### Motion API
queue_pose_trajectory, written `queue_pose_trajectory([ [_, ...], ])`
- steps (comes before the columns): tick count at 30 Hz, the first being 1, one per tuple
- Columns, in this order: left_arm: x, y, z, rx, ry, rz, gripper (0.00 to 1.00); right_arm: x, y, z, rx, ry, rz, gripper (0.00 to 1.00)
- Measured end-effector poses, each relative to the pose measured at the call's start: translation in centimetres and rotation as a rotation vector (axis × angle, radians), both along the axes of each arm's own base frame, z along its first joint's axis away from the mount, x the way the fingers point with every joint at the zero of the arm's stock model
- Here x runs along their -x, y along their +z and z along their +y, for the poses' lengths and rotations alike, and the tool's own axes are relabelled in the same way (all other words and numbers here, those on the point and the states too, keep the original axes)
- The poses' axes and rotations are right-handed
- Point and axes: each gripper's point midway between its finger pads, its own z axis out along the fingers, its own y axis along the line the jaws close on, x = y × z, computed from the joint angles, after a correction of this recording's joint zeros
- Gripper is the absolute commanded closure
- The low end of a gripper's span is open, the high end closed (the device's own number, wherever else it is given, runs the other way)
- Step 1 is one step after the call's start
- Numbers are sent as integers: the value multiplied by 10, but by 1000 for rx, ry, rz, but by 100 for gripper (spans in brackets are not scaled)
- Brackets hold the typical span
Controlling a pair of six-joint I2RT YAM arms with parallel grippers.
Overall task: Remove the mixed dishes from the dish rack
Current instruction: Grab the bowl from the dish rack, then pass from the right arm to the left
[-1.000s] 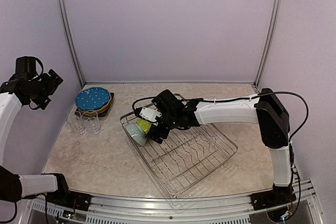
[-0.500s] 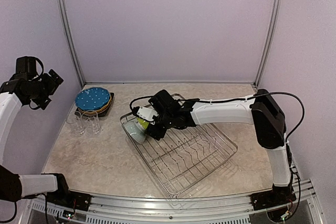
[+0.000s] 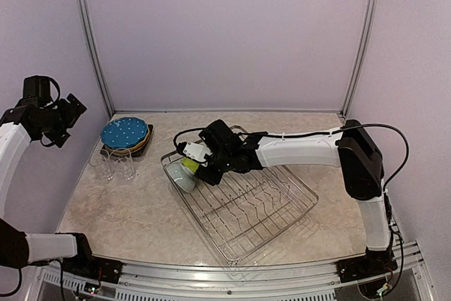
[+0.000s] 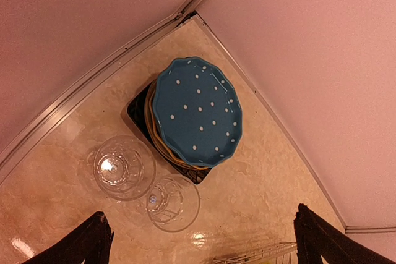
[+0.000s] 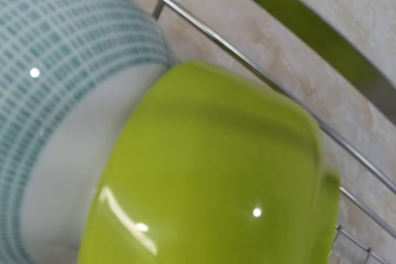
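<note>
Top external, lime bowl (image 3: 189, 166) at right hand (image 3: 200, 170)

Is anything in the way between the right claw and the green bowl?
Nothing visible. The right gripper is right at the green bowl; the pale patterned bowl lies beside it in the rack, not between them.

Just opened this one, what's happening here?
The right gripper reaches into the dish rack at the lime bowl, which lies against the pale-blue bowl; whether it grips yet is unclear. The left gripper hangs open above the blue-dotted plate and two clear glasses, set outside the rack.
</note>
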Motion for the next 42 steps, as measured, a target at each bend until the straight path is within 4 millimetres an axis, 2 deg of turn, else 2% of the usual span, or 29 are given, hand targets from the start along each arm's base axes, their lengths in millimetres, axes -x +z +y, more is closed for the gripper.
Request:
queue_pose_trajectory([
  [8,-4,-2,-4,1,-16,5,1,-5,5,-4,-4,-16,-7,47],
  [14,-5,-2,-10,-29,-36,7,1,-10,21,-9,-32,-37,-13,48],
  [17,-9,3,-19,-74,-79,-11,1,-13,32,-12,-52,-47,-16,49],
  [21,-18,16,-44,-166,-174,-72,1,-20,48,-17,-85,-62,-22,51],
  [27,-25,27,-102,-343,-380,-185,1,-26,84,-28,-156,-83,-29,52],
  [30,-27,26,-119,-384,-434,-214,1,-25,101,-31,-195,-88,-27,53],
  [33,-26,23,-128,-403,-449,-225,1,-23,115,-33,-228,-93,-19,53],
  [38,-20,18,-154,-424,-492,-209,1,-18,119,-35,-238,-92,7,54],
  [42,-21,30,-174,-467,-533,-228,1,-16,113,-38,-235,-94,50,54],
])
